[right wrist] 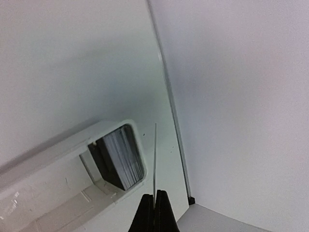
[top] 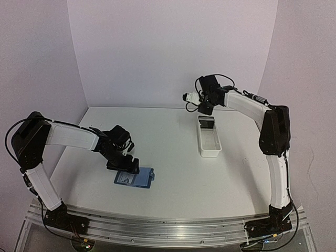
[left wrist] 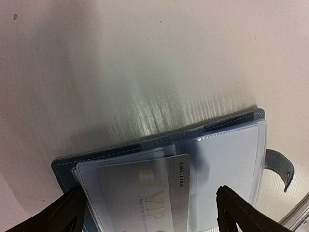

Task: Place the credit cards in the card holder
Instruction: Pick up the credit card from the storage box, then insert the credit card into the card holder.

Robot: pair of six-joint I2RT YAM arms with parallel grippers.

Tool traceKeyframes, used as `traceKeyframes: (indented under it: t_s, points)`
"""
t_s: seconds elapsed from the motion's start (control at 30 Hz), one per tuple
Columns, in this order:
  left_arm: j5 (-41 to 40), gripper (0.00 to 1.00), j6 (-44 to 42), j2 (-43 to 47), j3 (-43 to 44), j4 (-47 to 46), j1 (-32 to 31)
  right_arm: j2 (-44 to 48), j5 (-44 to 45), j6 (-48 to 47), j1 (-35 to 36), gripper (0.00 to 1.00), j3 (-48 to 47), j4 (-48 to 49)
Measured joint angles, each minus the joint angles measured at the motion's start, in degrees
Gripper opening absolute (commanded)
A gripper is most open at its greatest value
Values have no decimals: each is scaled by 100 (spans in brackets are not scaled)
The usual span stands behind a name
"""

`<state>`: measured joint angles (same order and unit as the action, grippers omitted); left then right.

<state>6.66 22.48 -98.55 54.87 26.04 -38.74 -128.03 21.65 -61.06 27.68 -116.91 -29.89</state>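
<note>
The right gripper (right wrist: pixel 154 209) is pinching a single credit card (right wrist: pixel 155 159) between fingers pressed tight together. It is gripping the card by one end and showing it edge-on, just above the far end of the white tray (top: pixel 210 152), where the stack of cards (right wrist: pixel 120 157) is standing. The card is looking light, stiff and slick, so I'd judge a shallow pinch at the edge is risking a pivot or slip. That stiffness should help it feed into a sleeve.

Well apart, toward the front left of the table (top: pixel 173 136), the left gripper (left wrist: pixel 150 220) is sitting over the open card holder (left wrist: pixel 227 154), fingers (left wrist: pixel 65 215) spread wide to either side. I cannot tell whether they are touching it. Its clear sleeve is already carrying a VIP card (left wrist: pixel 145 193). The soft pockets are probably needing steadying near the fold, away from the snap tab (left wrist: pixel 282 169).
</note>
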Motion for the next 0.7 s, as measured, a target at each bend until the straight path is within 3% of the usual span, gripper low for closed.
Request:
traceKeyframes:
  t_s: [0.17,0.33,0.4,0.6,0.7]
  points:
    - [130,96,33,111,-74,19,121,361,-383,2825,556,0,-650,139]
    - [133,94,186,440,-175,315,394,1329,-1194,6799,1107,0,393,618]
    - [209,94,284,647,-192,346,483,1539,-1315,7965,1353,0,889,705]
    - [675,96,435,1418,-663,-24,600,1404,-1833,10247,2063,0,1925,1105]
    - [798,88,509,1573,-770,-54,771,1134,-2151,10945,2372,0,2110,1334]
